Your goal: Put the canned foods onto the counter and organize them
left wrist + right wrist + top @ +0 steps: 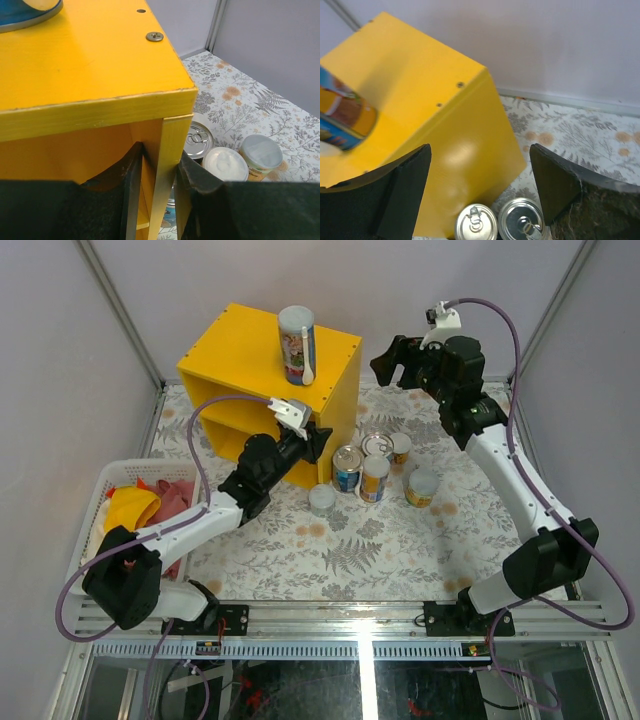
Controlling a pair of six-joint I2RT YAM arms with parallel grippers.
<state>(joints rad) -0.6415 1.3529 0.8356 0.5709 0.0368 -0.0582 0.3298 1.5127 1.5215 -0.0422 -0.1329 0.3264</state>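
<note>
Overhead, one tall can (297,344) stands atop the yellow shelf unit (240,350), other cans (375,468) on the table (400,540). Left wrist shows my left jaws pinching its side panel (160,135); right jaws gape, empty.

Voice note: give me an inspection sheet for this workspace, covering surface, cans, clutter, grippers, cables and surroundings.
Surface: floral tablecloth, lying flat.
Job's things: one tall can on the counter; six cans grouped on the cloth beside it.
Clutter: laundry basket of cloths, left edge.
Grippers: left gripper shut on the counter's front upright; right gripper open, empty, raised beside the counter.
Cables: purple cable looped over each arm.
Surroundings: pale walls; metal frame rails.
</note>
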